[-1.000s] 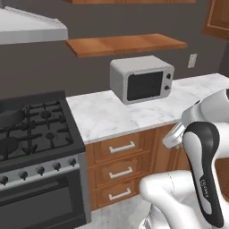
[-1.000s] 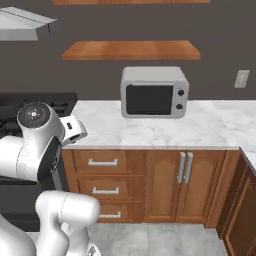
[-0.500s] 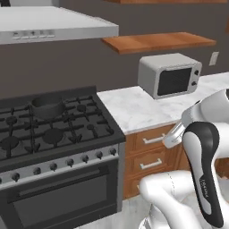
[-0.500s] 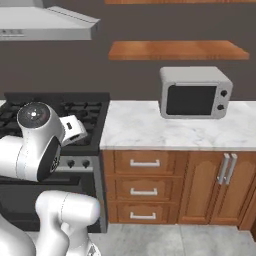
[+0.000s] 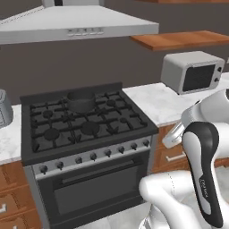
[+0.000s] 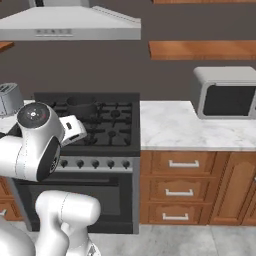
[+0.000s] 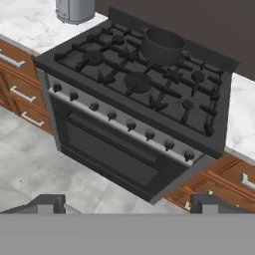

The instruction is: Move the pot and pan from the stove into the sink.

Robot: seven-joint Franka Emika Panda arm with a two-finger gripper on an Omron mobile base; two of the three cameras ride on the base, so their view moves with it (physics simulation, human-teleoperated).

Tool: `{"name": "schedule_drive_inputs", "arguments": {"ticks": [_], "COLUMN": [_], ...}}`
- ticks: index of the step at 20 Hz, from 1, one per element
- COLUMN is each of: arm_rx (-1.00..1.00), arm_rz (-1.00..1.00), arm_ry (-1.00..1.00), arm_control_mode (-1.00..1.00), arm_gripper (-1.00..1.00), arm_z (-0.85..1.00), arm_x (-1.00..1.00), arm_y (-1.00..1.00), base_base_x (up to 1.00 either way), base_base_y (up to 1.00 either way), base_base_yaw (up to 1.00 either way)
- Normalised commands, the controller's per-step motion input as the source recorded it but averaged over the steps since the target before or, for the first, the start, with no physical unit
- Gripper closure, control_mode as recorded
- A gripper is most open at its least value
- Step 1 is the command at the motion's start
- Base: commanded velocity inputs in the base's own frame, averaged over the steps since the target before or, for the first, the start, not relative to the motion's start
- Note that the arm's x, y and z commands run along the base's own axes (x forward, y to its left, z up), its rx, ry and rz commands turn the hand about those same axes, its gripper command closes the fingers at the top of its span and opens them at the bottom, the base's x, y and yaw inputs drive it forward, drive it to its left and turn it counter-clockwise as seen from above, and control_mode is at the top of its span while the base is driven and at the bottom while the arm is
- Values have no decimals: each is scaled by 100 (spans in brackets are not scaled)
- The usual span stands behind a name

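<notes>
Stove (image 5: 87, 129) is the anchor: the pot (image 5: 81, 100) sits on its back row of burners, near the middle and close to the rear wall, upright and alone on the grates. In the hand view the same pot (image 7: 162, 46) rests over a rear burner, well apart from the gripper (image 7: 124, 205), whose two fingertips stand spread as wide as they go with nothing between them. That wide stance suits a reach for the pot, I judge, since its straight sides or rim need a broad opening. No pan or sink can be made out, so they presumably lie off to one side of the stove. A hood (image 5: 76, 24) hangs above the stove, and a microwave (image 5: 193, 71) stands on the marble counter (image 5: 154, 100) to the stove's right. The arm (image 6: 37, 142) is folded low in front of the stove's knobs, likely because the base is not yet close enough for a reach over the grates.
</notes>
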Motion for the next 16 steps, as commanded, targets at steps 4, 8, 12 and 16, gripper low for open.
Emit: {"name": "schedule_drive_inputs", "arguments": {"ticks": [4,8,12,16], "arm_rx": [0,0,0,0], "arm_rz": [0,0,0,0], "arm_ry": [0,0,0,0], "arm_control_mode": [100,100,100,100], "arm_gripper": [-100,-100,-100,-100], "arm_z": [0,0,0,0], "arm_x": [0,0,0,0], "arm_y": [0,0,0,0], "base_base_x": [0,0,0,0], "base_base_y": [68,58,46,0], "base_base_yaw": [0,0,0,0]}}
